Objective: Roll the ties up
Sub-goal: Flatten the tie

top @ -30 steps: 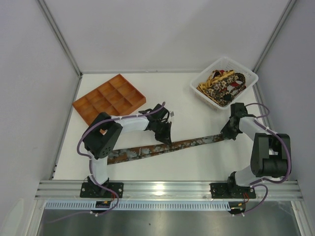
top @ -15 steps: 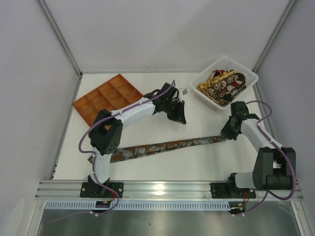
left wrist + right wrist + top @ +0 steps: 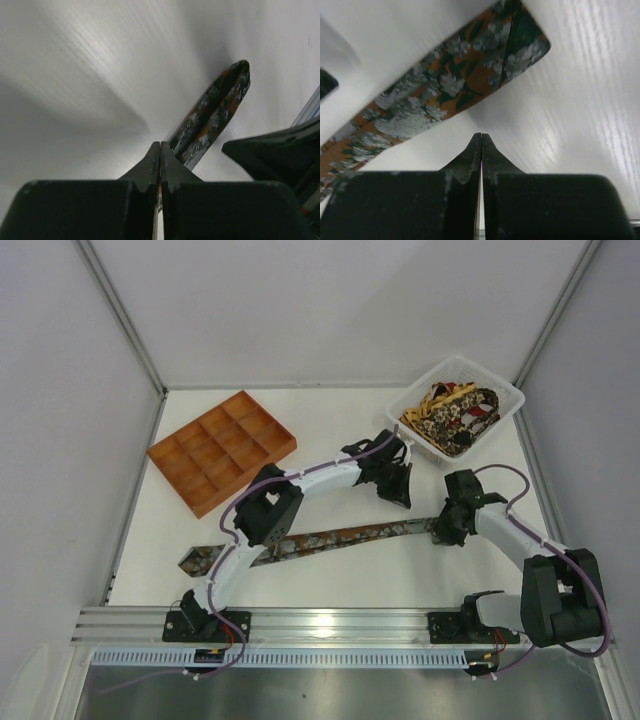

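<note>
1 tie [image 3: 340,537] across the table [image 3: 330,430]; tray [image 3: 215,445] behind-left, basket [image 3: 491,375] of ties [image 3: 450,415] behind-right

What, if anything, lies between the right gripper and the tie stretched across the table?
Nothing visible: the right gripper, shut, points at the end of the tie, with only bare table between them.

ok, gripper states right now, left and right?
Left gripper: closed, holding nothing.
Right gripper: closed, holding nothing; the tie lies on the table ahead of its tips.
</note>
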Controlling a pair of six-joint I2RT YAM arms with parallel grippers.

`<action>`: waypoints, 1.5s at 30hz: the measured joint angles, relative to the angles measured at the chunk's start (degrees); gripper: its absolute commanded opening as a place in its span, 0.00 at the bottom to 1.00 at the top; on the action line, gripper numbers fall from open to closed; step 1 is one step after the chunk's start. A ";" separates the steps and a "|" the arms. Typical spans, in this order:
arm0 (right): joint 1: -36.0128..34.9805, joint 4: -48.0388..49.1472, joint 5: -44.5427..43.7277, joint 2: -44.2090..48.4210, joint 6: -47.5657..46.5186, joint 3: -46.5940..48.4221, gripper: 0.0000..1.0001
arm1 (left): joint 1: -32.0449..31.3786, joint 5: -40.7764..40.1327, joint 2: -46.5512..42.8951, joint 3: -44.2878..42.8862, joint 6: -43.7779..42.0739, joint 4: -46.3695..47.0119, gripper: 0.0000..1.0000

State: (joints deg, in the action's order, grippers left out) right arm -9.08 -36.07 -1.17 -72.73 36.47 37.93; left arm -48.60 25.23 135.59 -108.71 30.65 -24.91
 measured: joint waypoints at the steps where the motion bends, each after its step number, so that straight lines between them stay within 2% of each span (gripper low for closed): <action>1: -0.76 0.55 -0.09 0.00 0.39 -1.01 0.00 | -0.44 -0.63 1.20 -1.62 0.31 -0.11 0.03; 6: -2.51 3.43 -0.96 -0.72 1.60 -3.19 0.00 | -1.97 -2.49 3.28 -5.29 0.90 -0.81 0.04; 18: -2.60 10.29 -2.10 -9.16 1.99 2.60 0.00 | -2.27 -1.90 5.99 -7.15 1.22 -2.97 0.02; 21: -2.67 9.66 -2.49 -8.90 2.01 2.64 0.00 | -2.23 -2.51 6.01 -7.85 0.57 -4.52 0.02; 26: -2.23 4.04 -4.00 -2.27 1.88 2.73 0.01 | -1.86 -6.99 4.13 -7.08 -0.87 -6.58 0.11; 29: -0.31 0.81 -5.09 2.05 1.20 4.48 0.13 | -1.16 -10.32 1.01 -6.64 -1.79 -8.17 0.18; 30: 0.48 0.17 -5.44 2.60 0.85 5.44 0.23 | -0.83 -10.86 -0.22 -6.64 -2.10 -8.48 0.18; 32: 3.10 0.17 -5.46 2.78 -0.28 7.21 0.30 | -0.39 -11.41 -2.95 -6.56 -2.34 -8.57 0.14; 33: 4.37 0.66 -5.20 2.78 -1.05 7.43 0.36 | -0.11 -10.97 -4.52 -6.08 -2.27 -7.89 0.08; 35: 7.89 2.19 -2.95 2.67 -3.39 7.23 0.40 | 0.26 -8.74 -8.00 -3.37 -2.05 -5.40 0.04; 36: 9.68 3.52 -1.07 2.51 -4.57 6.91 0.50 | 0.26 -7.21 -9.57 -1.75 -1.90 -3.89 0.01; 39: 14.08 7.34 3.39 1.53 -7.58 5.57 0.68 | -0.31 -1.64 -11.78 2.40 -0.61 1.57 0.01; 45: 21.07 15.91 15.89 -2.54 -13.42 2.12 0.71 | -2.75 6.25 -9.35 7.78 3.48 9.81 0.00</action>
State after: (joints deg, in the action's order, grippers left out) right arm 11.99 -20.16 14.72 -75.26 23.05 40.05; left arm -51.35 31.48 126.23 -100.92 34.13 -15.09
